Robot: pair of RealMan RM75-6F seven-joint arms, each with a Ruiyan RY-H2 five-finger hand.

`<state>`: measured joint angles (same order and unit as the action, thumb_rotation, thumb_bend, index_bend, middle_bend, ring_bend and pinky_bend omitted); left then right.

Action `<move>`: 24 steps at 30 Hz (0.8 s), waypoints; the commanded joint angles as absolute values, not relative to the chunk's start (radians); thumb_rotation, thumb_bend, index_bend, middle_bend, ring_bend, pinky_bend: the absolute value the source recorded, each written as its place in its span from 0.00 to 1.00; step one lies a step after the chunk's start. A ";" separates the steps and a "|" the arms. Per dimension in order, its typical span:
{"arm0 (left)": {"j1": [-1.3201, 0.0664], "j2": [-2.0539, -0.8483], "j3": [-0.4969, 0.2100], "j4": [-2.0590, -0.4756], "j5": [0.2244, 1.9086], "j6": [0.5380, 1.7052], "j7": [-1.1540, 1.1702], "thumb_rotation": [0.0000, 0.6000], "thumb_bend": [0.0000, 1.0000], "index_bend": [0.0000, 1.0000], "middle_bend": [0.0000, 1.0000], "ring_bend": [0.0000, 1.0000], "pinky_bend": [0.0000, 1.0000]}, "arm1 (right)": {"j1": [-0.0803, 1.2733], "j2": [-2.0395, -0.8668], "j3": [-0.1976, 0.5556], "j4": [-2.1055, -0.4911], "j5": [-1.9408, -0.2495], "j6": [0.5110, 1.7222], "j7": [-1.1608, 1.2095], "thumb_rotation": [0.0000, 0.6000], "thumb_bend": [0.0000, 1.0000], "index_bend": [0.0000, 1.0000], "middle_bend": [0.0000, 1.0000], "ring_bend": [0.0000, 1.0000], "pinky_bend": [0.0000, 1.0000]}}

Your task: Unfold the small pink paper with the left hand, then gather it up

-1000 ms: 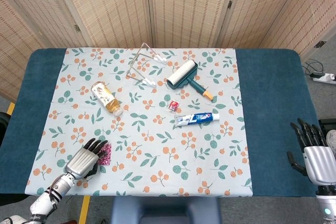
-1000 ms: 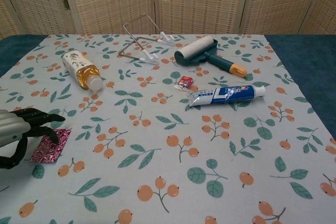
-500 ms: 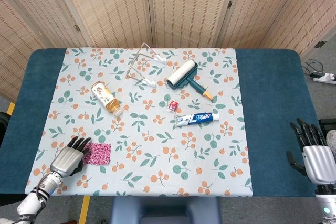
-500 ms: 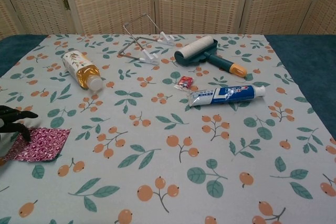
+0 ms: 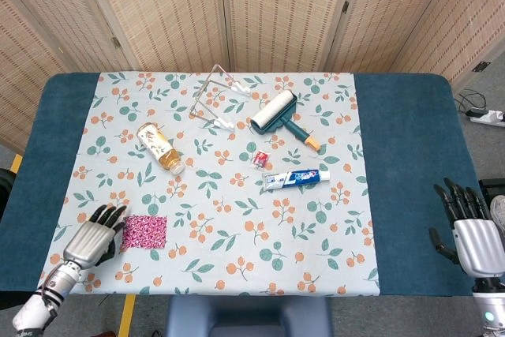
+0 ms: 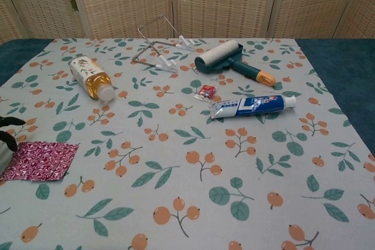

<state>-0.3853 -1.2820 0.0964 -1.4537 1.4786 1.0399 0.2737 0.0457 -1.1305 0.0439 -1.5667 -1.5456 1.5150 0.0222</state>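
The pink paper is laid flat on the floral tablecloth near the front left edge of the table. It is seen as a four-sided sheet with a fine dark pink and white pattern; in the chest view its surface appears slightly glossy and lightly creased.

The left hand is positioned just beside the paper's left edge, palm down, with its dark fingers spread and nothing held. Whether the fingertips touch the sheet cannot be told. In the chest view only dark fingertips are shown at the left border.

The right hand is placed well apart at the right edge of the blue table covering, fingers spread and upright, nothing held.

Further back on the cloth, the following are located: a clear plastic bottle of amber liquid lying on its side, a bent wire stand with white feet, a lint roller with a white cylinder and teal handle, a small red packet, and a blue and white toothpaste tube.
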 commanded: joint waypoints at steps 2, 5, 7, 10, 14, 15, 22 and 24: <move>-0.402 -1.305 0.095 -1.480 1.490 1.025 0.301 0.62 1.00 0.27 0.01 0.00 0.00 | 0.044 -1.128 0.044 -1.567 -1.543 1.515 0.023 1.00 0.46 0.00 0.00 0.00 0.00; -0.412 -1.321 0.093 -1.497 1.492 1.013 0.324 0.62 1.00 0.26 0.00 0.00 0.00 | 0.042 -1.127 0.043 -1.566 -1.540 1.517 0.025 1.00 0.46 0.00 0.00 0.00 0.00; -0.417 -1.329 0.094 -1.507 1.497 1.008 0.339 0.61 1.00 0.26 0.00 0.00 0.00 | 0.039 -1.127 0.042 -1.564 -1.537 1.516 0.028 1.00 0.46 0.00 0.00 0.00 0.00; -0.423 -1.341 0.094 -1.512 1.498 1.002 0.354 0.61 1.00 0.26 0.00 0.00 0.00 | 0.038 -1.128 0.040 -1.560 -1.535 1.514 0.031 1.00 0.46 0.00 0.00 0.00 0.00; -0.426 -1.346 0.092 -1.514 1.475 0.987 0.373 0.61 1.00 0.26 0.00 0.00 0.00 | 0.036 -1.129 0.040 -1.555 -1.534 1.517 0.037 1.00 0.46 0.00 0.00 0.00 0.00; -0.425 -1.345 0.092 -1.516 1.468 0.985 0.378 0.62 1.00 0.26 0.00 0.00 0.00 | 0.035 -1.129 0.040 -1.553 -1.533 1.516 0.038 1.00 0.46 0.00 0.00 0.00 0.00; -0.412 -1.321 0.104 -1.523 1.432 0.981 0.400 0.62 1.00 0.26 0.00 0.00 0.00 | 0.034 -1.132 0.043 -1.547 -1.532 1.519 0.046 1.00 0.46 0.00 0.00 0.00 0.00; -0.407 -1.310 0.108 -1.532 1.422 0.980 0.405 0.62 1.00 0.26 0.00 0.00 0.00 | 0.033 -1.133 0.044 -1.545 -1.532 1.523 0.049 1.00 0.46 0.00 0.00 0.00 0.00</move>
